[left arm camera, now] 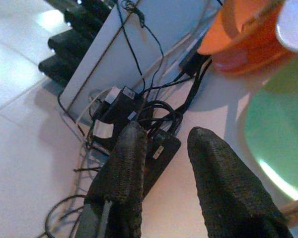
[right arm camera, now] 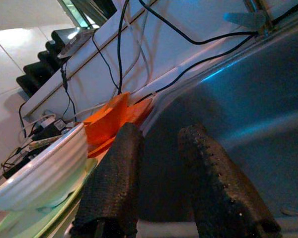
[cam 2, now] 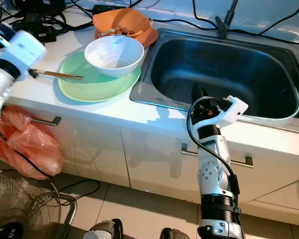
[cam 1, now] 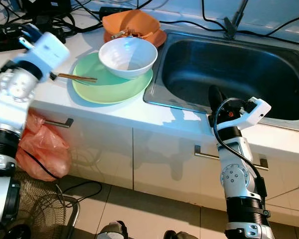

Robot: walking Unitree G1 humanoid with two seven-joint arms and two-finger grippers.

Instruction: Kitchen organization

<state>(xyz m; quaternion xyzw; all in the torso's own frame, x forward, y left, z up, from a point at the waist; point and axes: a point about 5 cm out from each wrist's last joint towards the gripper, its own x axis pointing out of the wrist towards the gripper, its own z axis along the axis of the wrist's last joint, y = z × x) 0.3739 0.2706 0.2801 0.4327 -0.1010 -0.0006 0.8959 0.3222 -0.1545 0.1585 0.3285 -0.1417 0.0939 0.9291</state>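
A white bowl (cam 1: 128,57) sits on a pale green plate (cam 1: 111,82) on the white countertop (cam 1: 79,107), just to the left of the stainless steel sink (cam 1: 229,74). A pair of wooden chopsticks (cam 1: 77,77) lies across the plate's left rim, reaching out toward the left gripper (left arm camera: 164,163). Behind the bowl, an orange bowl (cam 1: 131,24) rests on an orange dish, with what looks like cutlery inside it. The left gripper hovers above the counter at the left of the plate, its two black fingers (left arm camera: 126,173) parted with nothing between them, pointing toward a tangle of black cables and power adapters (left arm camera: 139,114) at the back of the counter. The right gripper (right arm camera: 161,163) is raised at the sink's front edge, reaching over the rim into the basin; its fingers (right arm camera: 114,183) are likewise spread and hold nothing. Black cables (cam 1: 199,22) run along the back wall behind the sink. Under the counter are white cabinet doors with metal bar handles (cam 1: 60,122), an orange plastic bag (cam 1: 42,147) hanging at the left, and a floor fan (cam 2: 25,209) on the tiled floor.
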